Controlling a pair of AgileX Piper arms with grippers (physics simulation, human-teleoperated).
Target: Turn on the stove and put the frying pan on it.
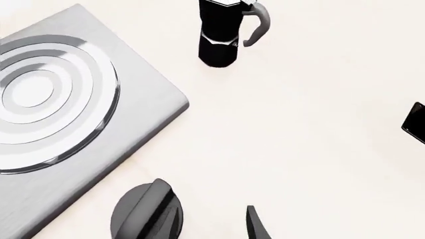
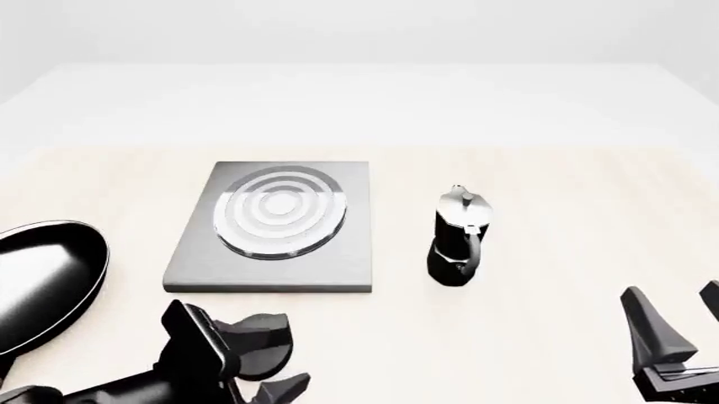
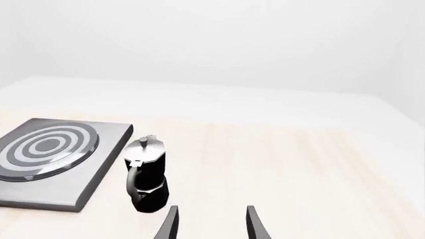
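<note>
Your left gripper (image 2: 252, 358) at lower left, jaws spread around knob (image 2: 264, 345): close squarely, then twist. Right gripper (image 2: 674, 324) lower right, jaws apart, empty. Frying pan (image 2: 39, 282) left edge; stove (image 2: 275, 225) centre, farther back.

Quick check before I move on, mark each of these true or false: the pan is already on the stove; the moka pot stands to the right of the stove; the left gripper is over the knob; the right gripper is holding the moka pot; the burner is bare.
1. The frying pan is on the stove. False: it lies on the table left of the stove, apart from it.
2. The moka pot stands upright to the right of the stove. True.
3. The left gripper is at the knob. True: it is close above it, in front of the stove.
4. The right gripper holds the moka pot. False: it is open and apart from the pot.
5. The burner is bare. True.
</note>
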